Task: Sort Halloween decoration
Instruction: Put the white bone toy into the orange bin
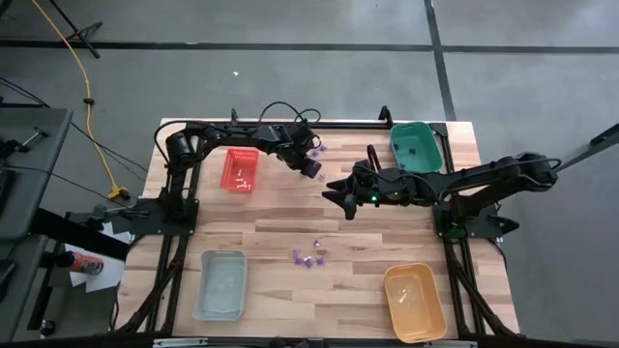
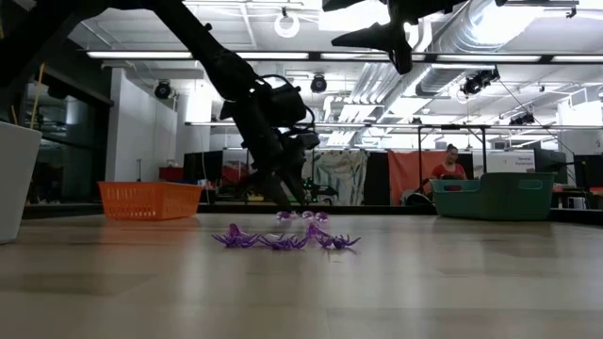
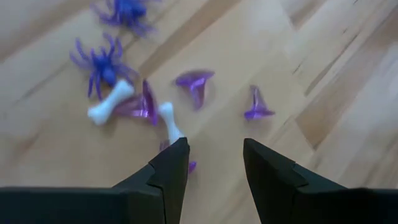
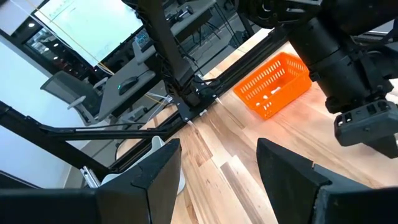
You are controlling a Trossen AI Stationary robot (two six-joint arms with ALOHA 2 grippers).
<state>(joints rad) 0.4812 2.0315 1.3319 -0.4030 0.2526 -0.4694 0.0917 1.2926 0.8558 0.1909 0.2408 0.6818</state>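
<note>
The Halloween decoration lies in two small clusters on the wooden table: one at the far middle (image 1: 320,150) and one nearer the front (image 1: 308,257). In the left wrist view the far cluster shows purple spiders (image 3: 102,62), two white bones (image 3: 109,107) and purple hat-shaped pieces (image 3: 196,81). My left gripper (image 3: 214,152) slants down just beside this cluster, open, with bare wood between its fingers (image 2: 285,196). My right gripper (image 1: 337,190) hangs open high over the table's middle (image 2: 386,38).
Four trays stand around the work area: red (image 1: 242,170) at far left, green (image 1: 416,145) at far right, pale blue (image 1: 222,283) at near left, orange (image 1: 414,302) at near right. Bare wood lies between them. A person (image 2: 450,165) is in the room behind the table.
</note>
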